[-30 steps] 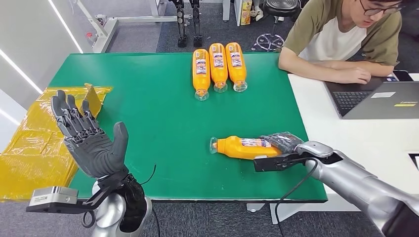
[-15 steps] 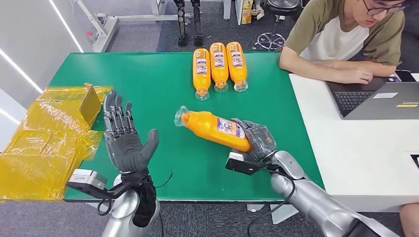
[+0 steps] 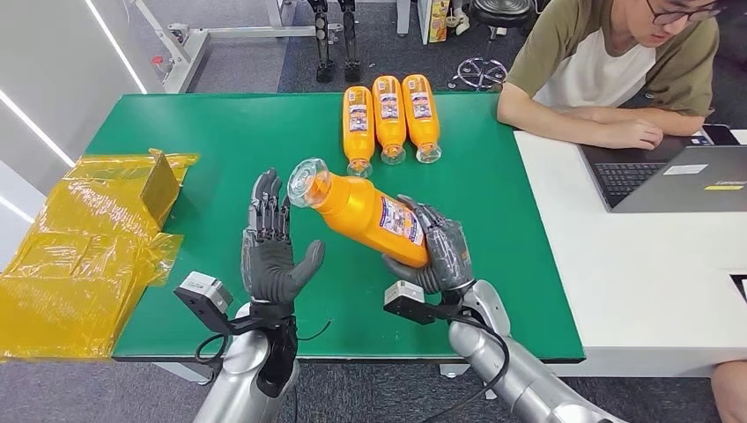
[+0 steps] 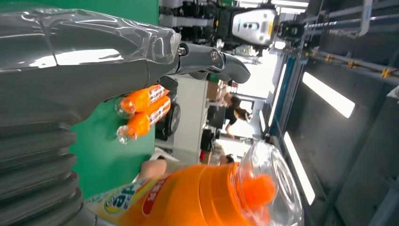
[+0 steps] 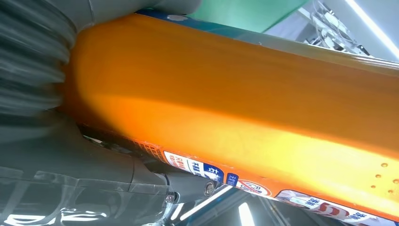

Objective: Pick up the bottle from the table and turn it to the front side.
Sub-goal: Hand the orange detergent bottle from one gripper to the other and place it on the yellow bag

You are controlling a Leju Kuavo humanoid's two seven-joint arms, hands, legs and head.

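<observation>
Head view: right hand (image 3: 438,249) grips glossy orange bottle (image 3: 361,211); left hand (image 3: 271,256) spread, seemingly empty.

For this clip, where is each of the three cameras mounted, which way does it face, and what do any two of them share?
Head view: high on the robot, facing forward and down at the green table; both silver arms show, the left hand open, the right hand holding the bottle.
Left wrist view: behind the left hand, facing across the table toward the room.
Right wrist view: behind the right hand, pressed up against the bottle.
Shared: all three show the held bottle; head and left wrist views share the lying bottles.
</observation>
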